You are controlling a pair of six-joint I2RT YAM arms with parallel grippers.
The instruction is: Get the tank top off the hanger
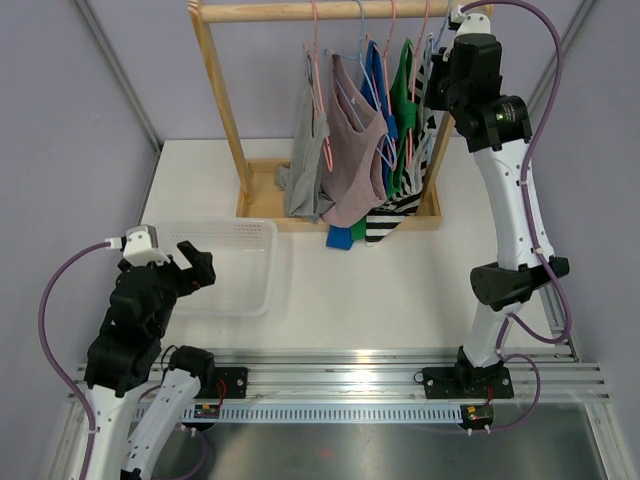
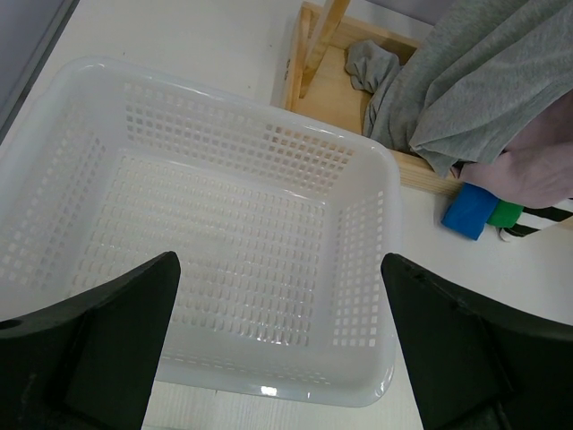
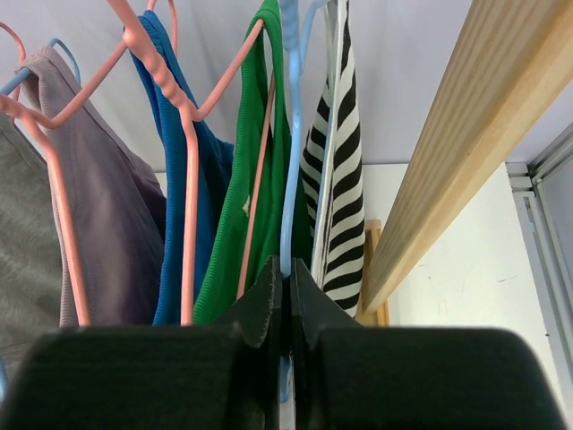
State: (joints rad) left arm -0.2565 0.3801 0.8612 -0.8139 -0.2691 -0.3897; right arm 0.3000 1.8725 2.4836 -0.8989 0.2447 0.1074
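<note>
Overhead view: a wooden rack (image 1: 225,120) stands at the far side of the table (image 1: 330,300), with five tops on hangers. Your right arm (image 1: 505,200) reaches up to the rack's right end, beside the black-and-white striped tank top (image 1: 395,215), the last garment in the row. Your left arm (image 1: 140,310) sits low at the near left, over a white basket (image 1: 250,228).

Left wrist view: the left gripper (image 2: 279,264) is spread wide and holds nothing. The basket lies empty beneath it.

Right wrist view: the right gripper (image 3: 286,296) has its jaws pressed together on a thin light blue hanger (image 3: 286,179), low on its arm, between the green top (image 3: 255,179) and the striped one. That hanger appears to carry the striped tank top, though the straps are hard to trace. The rack's upright post runs close on the right.

To do this step well, grip firmly so the thin wire cannot twist. Lift until the hook clears the rail before drawing it toward you, and steer away from the pink hanger (image 3: 188,179) alongside. Then bring the fabric within reach of the open left gripper, and slip off one strap at a time.
</note>
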